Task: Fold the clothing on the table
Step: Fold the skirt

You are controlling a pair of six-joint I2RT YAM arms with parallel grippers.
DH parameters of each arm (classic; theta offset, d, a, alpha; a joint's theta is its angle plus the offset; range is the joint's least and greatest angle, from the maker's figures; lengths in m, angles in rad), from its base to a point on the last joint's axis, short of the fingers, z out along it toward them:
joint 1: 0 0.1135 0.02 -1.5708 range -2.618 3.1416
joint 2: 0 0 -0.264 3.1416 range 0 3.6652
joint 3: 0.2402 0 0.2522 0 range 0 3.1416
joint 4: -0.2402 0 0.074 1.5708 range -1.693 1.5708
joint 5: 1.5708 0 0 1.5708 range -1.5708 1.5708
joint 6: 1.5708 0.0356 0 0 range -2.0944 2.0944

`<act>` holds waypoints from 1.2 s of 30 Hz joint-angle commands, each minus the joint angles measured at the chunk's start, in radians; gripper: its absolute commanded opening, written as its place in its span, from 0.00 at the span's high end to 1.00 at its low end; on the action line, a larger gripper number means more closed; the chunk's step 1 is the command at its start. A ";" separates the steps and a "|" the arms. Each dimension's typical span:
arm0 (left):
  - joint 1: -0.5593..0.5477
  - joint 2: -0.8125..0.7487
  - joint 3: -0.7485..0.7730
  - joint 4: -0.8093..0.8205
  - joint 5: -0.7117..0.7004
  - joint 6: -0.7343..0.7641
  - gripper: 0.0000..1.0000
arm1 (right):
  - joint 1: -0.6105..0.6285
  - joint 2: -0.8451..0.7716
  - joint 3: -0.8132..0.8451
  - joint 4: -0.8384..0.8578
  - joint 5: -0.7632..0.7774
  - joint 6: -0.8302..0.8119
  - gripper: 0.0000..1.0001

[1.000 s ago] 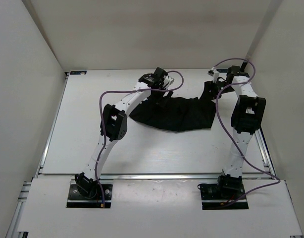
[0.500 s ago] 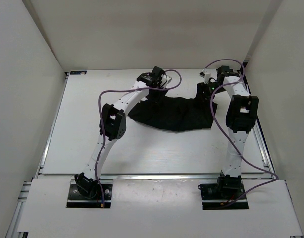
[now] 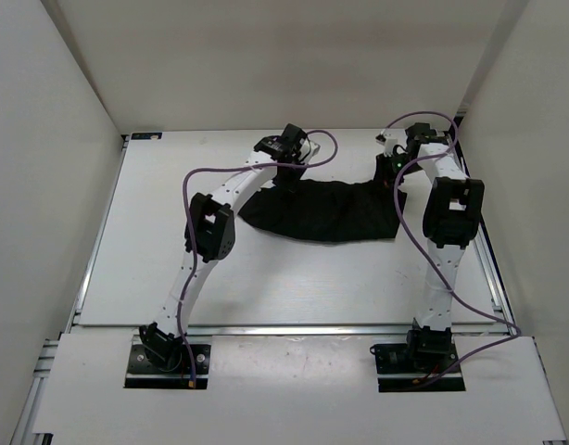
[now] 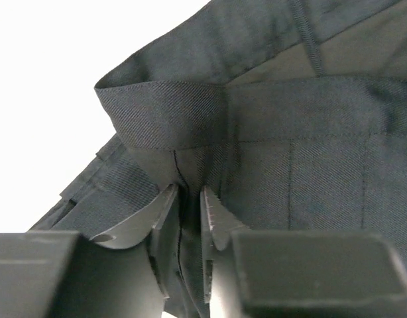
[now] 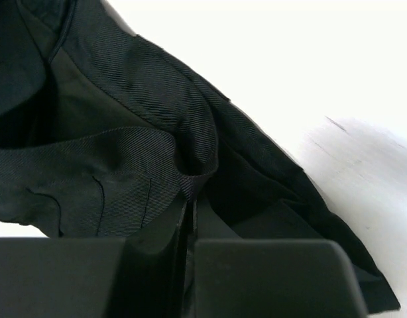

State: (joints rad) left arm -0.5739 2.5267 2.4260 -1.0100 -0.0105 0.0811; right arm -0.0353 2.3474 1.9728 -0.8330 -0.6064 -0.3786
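Your left gripper (image 4: 189, 199) has its jaws drawn nearly together on a ridge of the clothing (image 3: 326, 211), right at a seam below the turned-over hem band; I read that as a pinch on the fabric. Your right gripper (image 5: 190, 207) is clamped tight on a puckered fold at the opposite end. Each holds a far corner, probably so you can lift that edge and carry it toward you for the fold. The garment lies mostly flat on the far middle part of the table (image 3: 155, 241), spread between the two wrists. Against a second ago, both sets of jaws stood wide and have since closed, the right arm has swung in leftward and farther from you, and the cloth's right end, then lying on the table under that wrist, now sits gathered under it
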 commanded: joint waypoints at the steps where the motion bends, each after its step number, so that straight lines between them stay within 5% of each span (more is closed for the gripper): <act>1: 0.042 -0.106 -0.027 0.002 0.000 -0.017 0.71 | -0.038 -0.020 0.006 0.044 -0.021 0.066 1.00; 5: 0.069 -0.164 -0.062 0.030 -0.009 -0.040 0.71 | -0.060 -0.043 0.043 -0.007 -0.070 0.064 1.00; 8: 0.095 -0.274 -0.227 0.169 -0.011 -0.112 0.70 | -0.066 -0.056 0.061 -0.054 -0.084 0.043 1.00; 13: 0.129 -0.616 -0.860 0.708 -0.009 -0.262 0.66 | -0.101 -0.083 0.057 -0.087 -0.066 0.061 1.00; 15: 0.140 -0.738 -1.002 0.805 0.000 -0.294 0.64 | -0.110 -0.092 0.057 -0.101 -0.065 0.053 1.00; 20: 0.137 -0.821 -1.133 0.806 0.030 -0.316 0.64 | -0.106 -0.105 0.072 -0.167 -0.058 -0.017 1.00; 22: 0.120 -0.847 -1.174 0.862 0.024 -0.320 0.53 | -0.110 -0.112 0.064 -0.178 -0.049 -0.031 1.00; 27: 0.065 -0.705 -0.987 0.748 0.026 -0.271 0.27 | -0.098 -0.112 0.037 -0.155 -0.040 -0.042 1.00; 36: 0.026 -0.277 -0.308 0.437 0.058 -0.221 0.08 | -0.078 -0.112 -0.002 -0.114 -0.032 -0.026 1.00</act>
State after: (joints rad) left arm -0.5323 2.2063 1.9461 -0.4408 0.0341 -0.1764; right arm -0.1173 2.2894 1.9793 -0.9630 -0.6376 -0.3996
